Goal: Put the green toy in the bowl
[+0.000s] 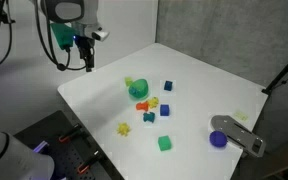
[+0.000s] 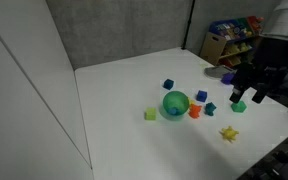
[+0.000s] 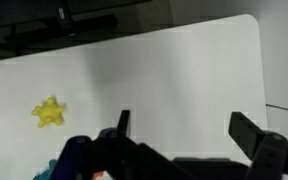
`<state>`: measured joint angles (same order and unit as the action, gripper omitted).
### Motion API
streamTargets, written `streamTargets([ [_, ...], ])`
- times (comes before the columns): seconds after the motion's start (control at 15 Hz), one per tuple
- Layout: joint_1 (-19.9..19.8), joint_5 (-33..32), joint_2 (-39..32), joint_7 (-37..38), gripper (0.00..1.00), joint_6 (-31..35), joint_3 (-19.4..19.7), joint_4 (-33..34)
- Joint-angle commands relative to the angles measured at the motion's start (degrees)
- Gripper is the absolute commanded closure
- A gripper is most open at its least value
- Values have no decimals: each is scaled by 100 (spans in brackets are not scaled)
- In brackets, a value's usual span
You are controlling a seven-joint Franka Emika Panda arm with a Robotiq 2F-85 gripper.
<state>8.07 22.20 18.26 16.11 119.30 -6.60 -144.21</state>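
Observation:
The green toy (image 1: 149,118) is a small dark teal piece on the white table, just in front of the bowl; it also shows in an exterior view (image 2: 210,108). The bowl (image 1: 138,89) is round and teal, near the table's middle, and shows in both exterior views (image 2: 175,104). My gripper (image 1: 87,62) hangs high above the table's edge, well away from both; it also shows in an exterior view (image 2: 252,97). In the wrist view the gripper (image 3: 184,130) is open and empty over bare table. The bowl is out of the wrist view, but the toy shows partly at its lower edge.
Around the bowl lie two blue pieces (image 1: 167,86) (image 1: 166,111), an orange piece (image 1: 142,104), a yellow star (image 1: 124,128) (image 3: 49,112) and a pale yellow-green piece (image 2: 150,115). A bright green cube (image 1: 165,144), a purple round object (image 1: 219,139) and a grey object (image 1: 239,133) lie nearer the table edge.

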Motion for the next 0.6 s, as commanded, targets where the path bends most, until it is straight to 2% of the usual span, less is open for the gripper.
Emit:
streamTargets([
  [0.0,-44,10,2,-10,0,-13,-40,6],
  [0.53,-145,-70,-102,99,0,-32,1,192],
])
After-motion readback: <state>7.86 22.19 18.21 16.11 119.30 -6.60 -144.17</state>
